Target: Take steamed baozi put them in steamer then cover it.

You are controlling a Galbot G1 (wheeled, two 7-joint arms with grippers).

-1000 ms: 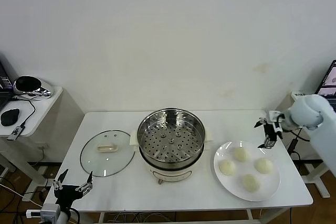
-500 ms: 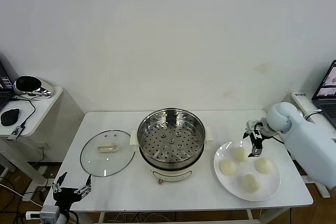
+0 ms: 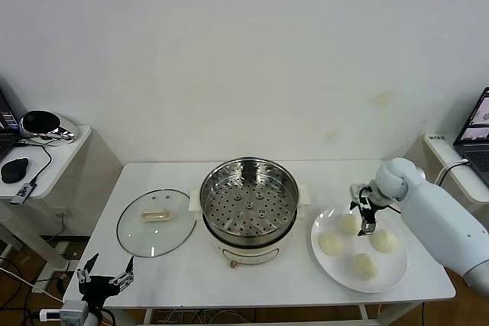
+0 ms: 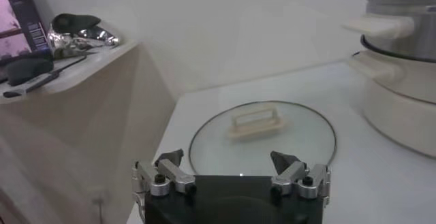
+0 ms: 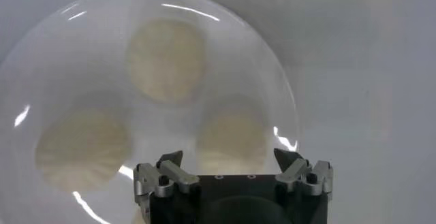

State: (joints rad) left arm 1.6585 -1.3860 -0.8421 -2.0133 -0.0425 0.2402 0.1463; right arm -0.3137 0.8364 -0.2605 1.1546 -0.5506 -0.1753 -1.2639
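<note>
Right gripper (image 3: 366, 217): I hang wide open, empty, over the far cream-white round dough bun (image 3: 349, 224) on the flat white plate (image 3: 327, 266).
Left gripper (image 3: 105, 272): parked open, empty, near left.

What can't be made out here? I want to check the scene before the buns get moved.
- Head view: the right tool covers part of the far bun on the white plate.
- Right wrist view: the fourth bun is hidden behind the tool's body; three show.
- Left wrist view: the steamer is cut off by the picture edge; its tray is unseen.
- Head view: the left tool is small, near the bottom edge.
</note>
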